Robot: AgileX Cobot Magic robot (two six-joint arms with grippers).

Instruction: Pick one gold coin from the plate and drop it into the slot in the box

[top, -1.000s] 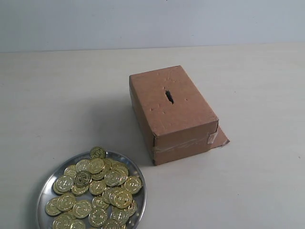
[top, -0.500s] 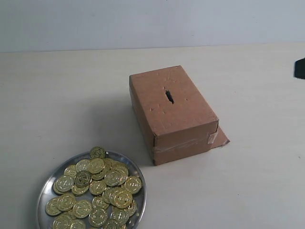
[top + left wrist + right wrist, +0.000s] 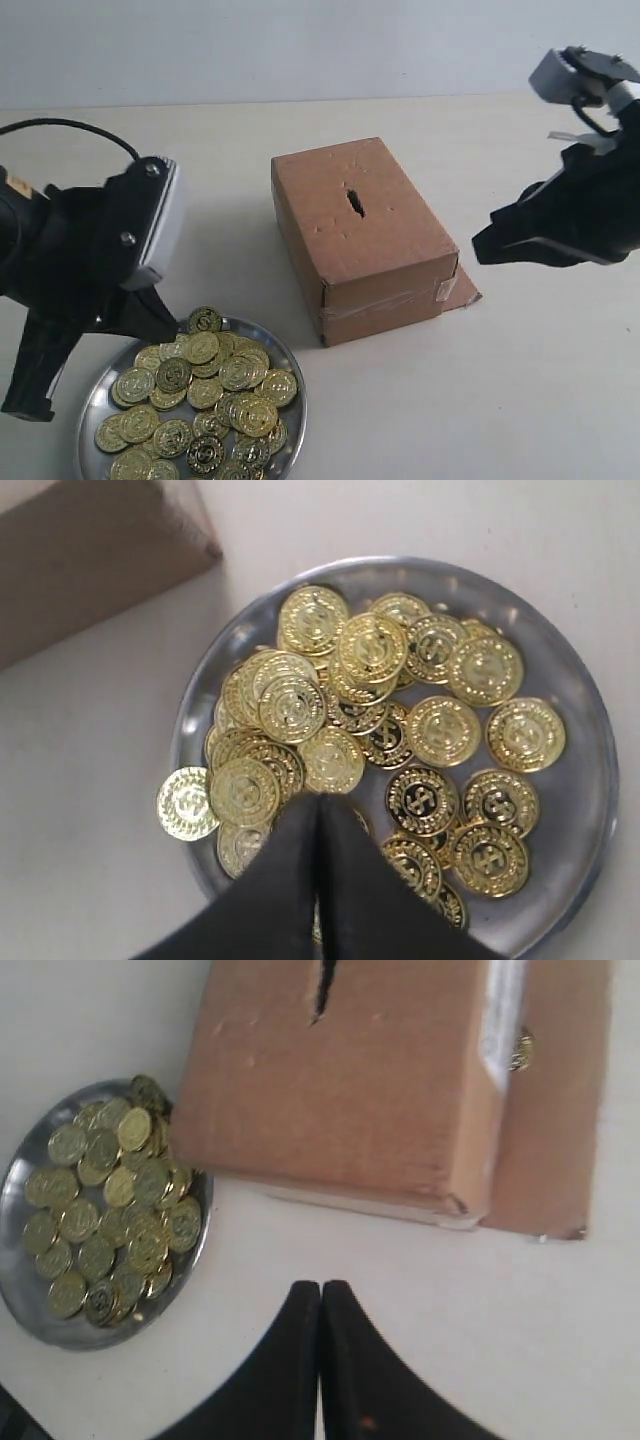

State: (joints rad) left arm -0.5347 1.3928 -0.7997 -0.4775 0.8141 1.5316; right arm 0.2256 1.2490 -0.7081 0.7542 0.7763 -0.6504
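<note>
The left claw (image 3: 320, 808) has its two black fingers pressed together with nothing between them. It hangs over the round shiny silver metal plate (image 3: 585, 695), its tips above the nearer part of the heap of gold coins (image 3: 370, 650). Just to one side of those tips, one gold coin (image 3: 187, 803) lies on the plate's rim, overhanging the pale counter (image 3: 520, 400). Beyond the plate from this claw shows a corner of the brown rectangular cardboard box (image 3: 365, 235).

The right claw (image 3: 320, 1290) is likewise closed and empty, held above bare counter near the box without touching it. The short narrow dark slot (image 3: 355, 202) in the box's top face lies ahead of this claw, past the box's nearer edge. A small gold piece (image 3: 519, 1048) rests by the clear tape on the flat cardboard flap (image 3: 550, 1110) under the box's end.
</note>
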